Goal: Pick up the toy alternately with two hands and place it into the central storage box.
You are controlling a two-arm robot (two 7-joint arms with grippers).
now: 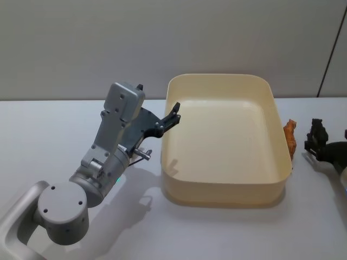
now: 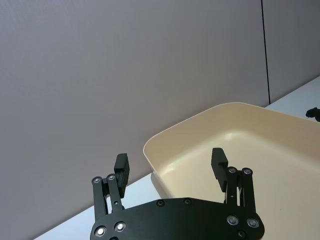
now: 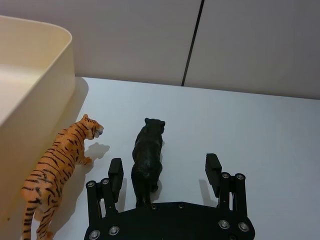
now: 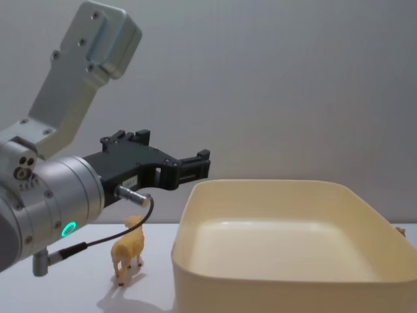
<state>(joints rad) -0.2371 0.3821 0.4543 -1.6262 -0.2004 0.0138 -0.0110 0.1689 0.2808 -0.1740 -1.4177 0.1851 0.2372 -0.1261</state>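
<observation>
Left gripper (image 2: pixel 170 162) hovers empty, fingers spread, at the cream storage box's (image 1: pixel 222 195) left rim. Right gripper (image 3: pixel 165 169), fingers apart, sits behind a black panther toy (image 3: pixel 147 150) — a tiger toy (image 3: pixel 60 160) stands between it and the box.

My black flat-fingered left gripper (image 2: pixel 170 159) faces the cream-yellow plastic tub (image 2: pixel 190 145); my silver arm (image 4: pixel 52 195) carries a green ring light (image 4: pixel 68 229). Beside my black right gripper (image 3: pixel 164 165) are an orange, black-striped plastic tiger (image 3: pixel 60 157) and a plain black panther figure (image 3: pixel 147 152).
</observation>
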